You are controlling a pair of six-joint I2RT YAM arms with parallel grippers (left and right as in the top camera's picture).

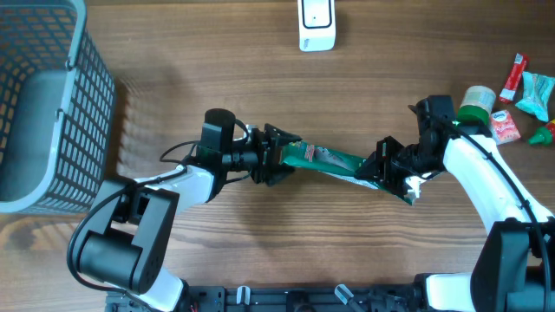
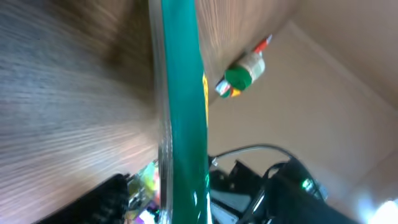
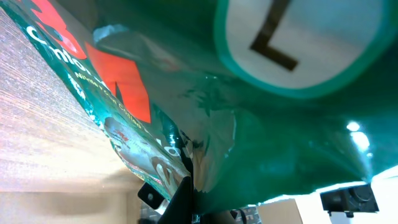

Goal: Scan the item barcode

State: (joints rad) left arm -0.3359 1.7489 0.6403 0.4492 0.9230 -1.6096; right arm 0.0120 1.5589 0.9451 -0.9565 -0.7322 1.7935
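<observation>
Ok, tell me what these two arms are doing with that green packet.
The right pincer is shut on one end of the green packet, and the left pincer sits around the other end; it does not grip it yet. The packet spans between the arms at mid-table. The white scanner stands at the far edge, well apart from the packet, so the barcode looks not yet scanned. A grey basket stands at the left.

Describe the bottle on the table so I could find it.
Look to the right edge of the wooden table, where small bright packets lie in a cluster. The bottle sits at the cluster's left side: the only round, pale thing there, topped by a green cap.
</observation>
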